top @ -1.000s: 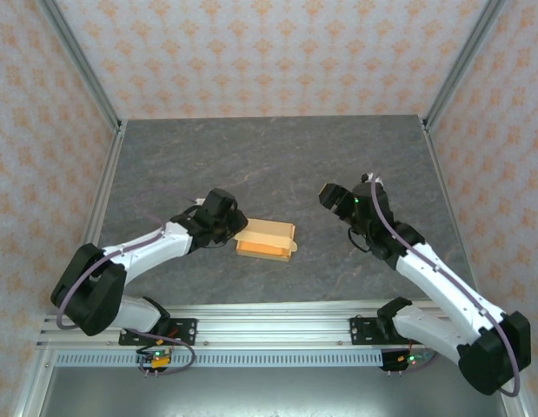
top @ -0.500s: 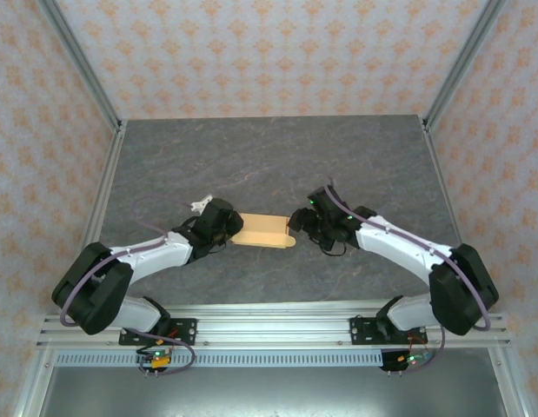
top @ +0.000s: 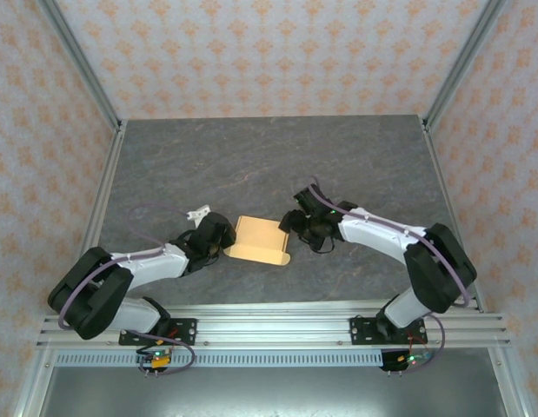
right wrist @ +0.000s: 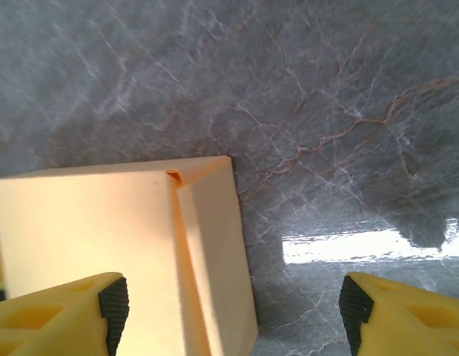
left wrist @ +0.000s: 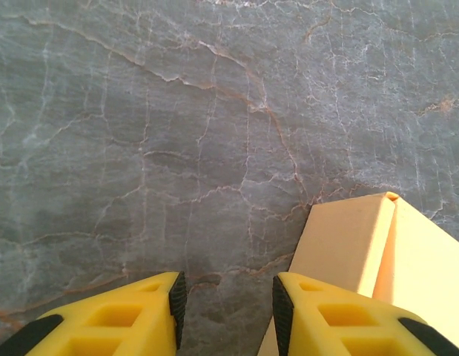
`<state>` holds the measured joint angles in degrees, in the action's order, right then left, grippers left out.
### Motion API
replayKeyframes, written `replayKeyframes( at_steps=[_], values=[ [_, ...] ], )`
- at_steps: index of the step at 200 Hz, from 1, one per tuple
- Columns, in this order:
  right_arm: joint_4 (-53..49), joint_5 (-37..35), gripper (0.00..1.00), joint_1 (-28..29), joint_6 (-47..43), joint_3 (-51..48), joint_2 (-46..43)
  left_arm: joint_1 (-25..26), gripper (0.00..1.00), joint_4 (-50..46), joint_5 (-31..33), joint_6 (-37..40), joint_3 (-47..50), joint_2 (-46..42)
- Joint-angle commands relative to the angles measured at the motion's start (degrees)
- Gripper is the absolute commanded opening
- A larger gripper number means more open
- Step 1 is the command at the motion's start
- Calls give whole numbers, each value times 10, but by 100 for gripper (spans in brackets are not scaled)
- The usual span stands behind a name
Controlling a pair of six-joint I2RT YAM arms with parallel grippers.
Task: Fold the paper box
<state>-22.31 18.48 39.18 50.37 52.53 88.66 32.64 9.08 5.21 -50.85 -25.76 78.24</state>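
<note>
Patience pays: right pincer, spread wide, has an edge of the paper box within its gap; left pincer, narrow and empty, should brace the wall beside it.

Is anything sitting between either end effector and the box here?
Nothing visible. The left end effector sits at the box's left edge, the right end effector at its right edge. In the right wrist view the box reaches in between the open fingers; in the left wrist view it lies beside one finger.
</note>
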Motion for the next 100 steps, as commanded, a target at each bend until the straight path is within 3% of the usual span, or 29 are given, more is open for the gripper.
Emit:
replayKeyframes(
  at_steps=[1, 59, 100],
  values=[
    [-3, -11, 73, 11, 2, 21, 27, 7, 39, 19, 27, 25, -2, 20],
    [-40, -99, 58, 23, -51, 36, 66, 14, 42, -12, 48, 26, -8, 14],
    [-19, -129, 54, 23, -101, 34, 90, 13, 64, -58, 26, 93, -27, -70]
  ],
)
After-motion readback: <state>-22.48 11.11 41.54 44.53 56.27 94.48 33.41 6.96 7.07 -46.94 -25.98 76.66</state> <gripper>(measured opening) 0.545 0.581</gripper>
